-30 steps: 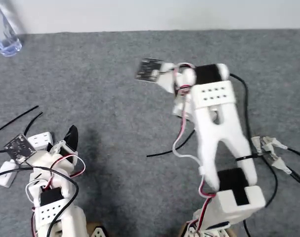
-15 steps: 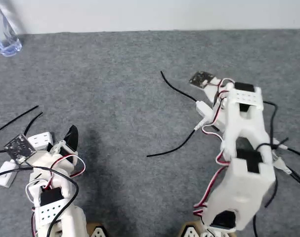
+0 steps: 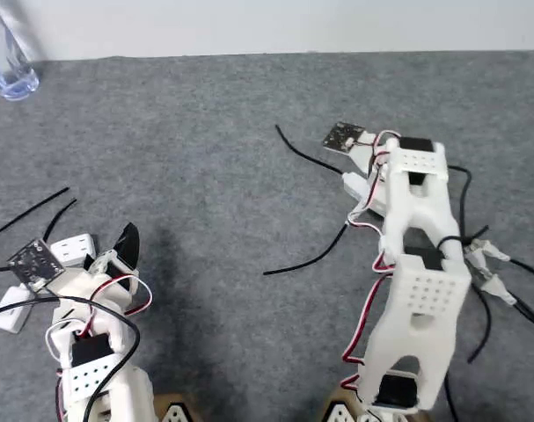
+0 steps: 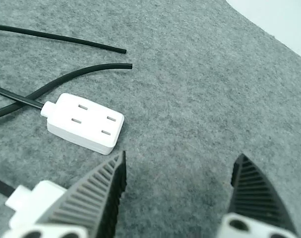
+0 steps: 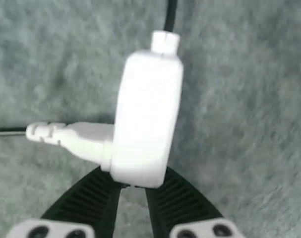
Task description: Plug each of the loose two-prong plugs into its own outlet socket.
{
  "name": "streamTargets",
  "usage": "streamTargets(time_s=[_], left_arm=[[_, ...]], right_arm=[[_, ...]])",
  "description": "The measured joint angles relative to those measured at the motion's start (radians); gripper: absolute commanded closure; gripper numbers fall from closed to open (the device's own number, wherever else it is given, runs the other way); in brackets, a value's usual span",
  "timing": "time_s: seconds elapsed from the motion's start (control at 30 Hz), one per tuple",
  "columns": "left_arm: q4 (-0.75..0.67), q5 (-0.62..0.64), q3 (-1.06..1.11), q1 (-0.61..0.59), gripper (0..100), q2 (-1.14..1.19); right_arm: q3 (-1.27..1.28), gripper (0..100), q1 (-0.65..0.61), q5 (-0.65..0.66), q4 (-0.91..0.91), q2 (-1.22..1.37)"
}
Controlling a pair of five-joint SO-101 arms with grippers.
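While your right claw pinched one end of a white outlet socket, a white plug sat joined to its side. On the grey mat that arm stood toward three o'clock, with loose plugs just beyond it. At eight o'clock your left claw hung above a second socket, jaws spread wide, touching nothing.

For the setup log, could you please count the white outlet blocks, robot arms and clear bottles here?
White outlet block: 3
Robot arm: 2
Clear bottle: 1
Total: 6
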Motion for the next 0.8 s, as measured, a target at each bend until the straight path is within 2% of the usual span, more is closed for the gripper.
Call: streamTargets(time_s=[0.2, 0.43, 0.8], left_arm=[[0.0, 0.0, 0.0, 0.002, 67, 0.0], [0.0, 0.0, 0.0, 0.003, 67, 0.0], [0.0, 0.0, 0.0, 0.003, 67, 0.0]], right_arm=[[-0.146, 99.1, -0.17, -0.002, 0.063, 0.006], [-0.183, 99.1, -0.178, -0.002, 0.098, 0.006], [-0.199, 99.0, -0.176, -0.052, 0.028, 0.006]])
